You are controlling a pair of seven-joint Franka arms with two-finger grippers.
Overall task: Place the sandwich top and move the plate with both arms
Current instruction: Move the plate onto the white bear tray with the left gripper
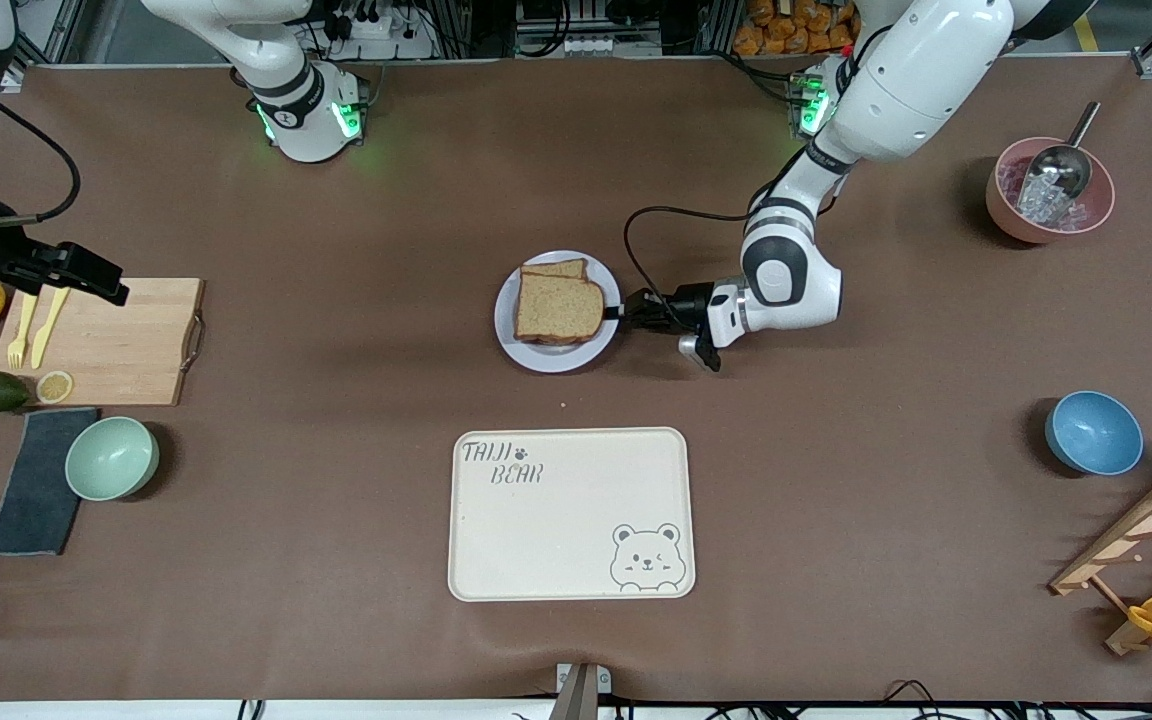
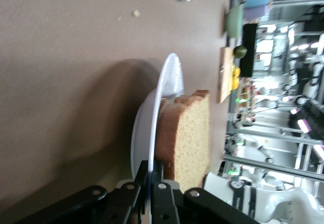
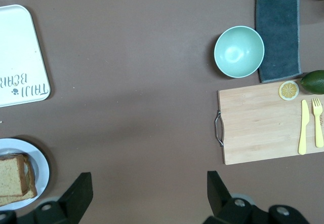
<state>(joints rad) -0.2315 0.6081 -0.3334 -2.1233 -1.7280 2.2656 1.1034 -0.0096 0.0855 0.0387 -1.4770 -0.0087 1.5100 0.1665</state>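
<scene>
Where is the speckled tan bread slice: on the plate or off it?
On: the bread slice lies atop the stack on the round lavender-grey plate.

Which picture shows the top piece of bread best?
The front view: it looks straight down on the whole sandwich top, lying on the plate. The left wrist view shows it edge-on, with the left end effector clamped on the plate rim. The right wrist view catches only a corner.

"TAIJI BEAR" — on cream tray (image 1: pixel 570 520)
</scene>
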